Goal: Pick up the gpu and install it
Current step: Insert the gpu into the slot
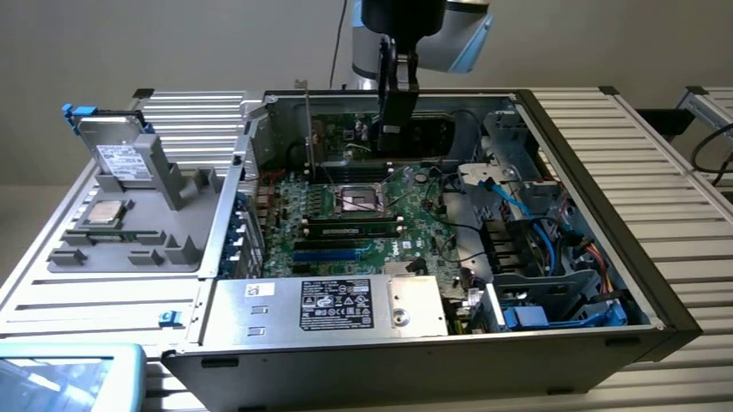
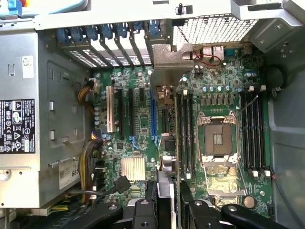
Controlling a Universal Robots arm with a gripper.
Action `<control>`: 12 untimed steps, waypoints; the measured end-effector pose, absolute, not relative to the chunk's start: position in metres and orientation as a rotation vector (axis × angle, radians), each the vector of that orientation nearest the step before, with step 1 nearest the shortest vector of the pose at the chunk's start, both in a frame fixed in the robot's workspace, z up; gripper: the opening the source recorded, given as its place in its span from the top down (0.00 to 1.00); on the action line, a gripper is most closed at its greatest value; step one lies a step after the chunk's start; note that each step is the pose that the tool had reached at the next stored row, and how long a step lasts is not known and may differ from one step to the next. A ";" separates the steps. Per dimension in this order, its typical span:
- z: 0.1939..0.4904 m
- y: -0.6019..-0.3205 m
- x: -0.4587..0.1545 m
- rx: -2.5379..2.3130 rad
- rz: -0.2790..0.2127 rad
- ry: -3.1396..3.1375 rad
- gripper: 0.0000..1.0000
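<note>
The gpu (image 1: 343, 137) hangs upright on its edge over the middle of the open computer case (image 1: 596, 257). My gripper (image 1: 396, 107) comes down from above and is shut on the card's upper edge. The silver end bracket (image 1: 307, 120) points toward the exterior view's left and reaches slightly above the case rim. In the wrist view the gpu (image 2: 164, 143) appears edge-on between my gripper's (image 2: 166, 207) black fingers (image 2: 145, 210). It stands over the motherboard (image 2: 138, 143) beside a blue slot (image 2: 153, 114), with its bracket (image 2: 171, 59) short of the rear slot openings and off to their side. It does not touch a slot.
An open processor socket (image 1: 360, 199) and a memory stick (image 1: 349, 230) lie on the board. The power supply (image 1: 332, 305) fills the near corner. Drive cages with blue cables (image 1: 538, 249) sit at the exterior view's right. A grey tray (image 1: 126, 223) holding a drive and a chip stands on the left.
</note>
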State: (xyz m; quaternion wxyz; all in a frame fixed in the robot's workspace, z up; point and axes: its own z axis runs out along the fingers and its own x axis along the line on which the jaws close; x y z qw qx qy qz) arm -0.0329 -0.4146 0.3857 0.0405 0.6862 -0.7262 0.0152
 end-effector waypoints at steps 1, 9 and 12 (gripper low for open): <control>0.386 -0.415 -0.033 2.100 0.052 -2.221 0.70; 0.383 -0.413 -0.038 2.091 0.083 -2.202 0.70; 0.381 -0.413 -0.048 2.092 0.081 -2.203 0.70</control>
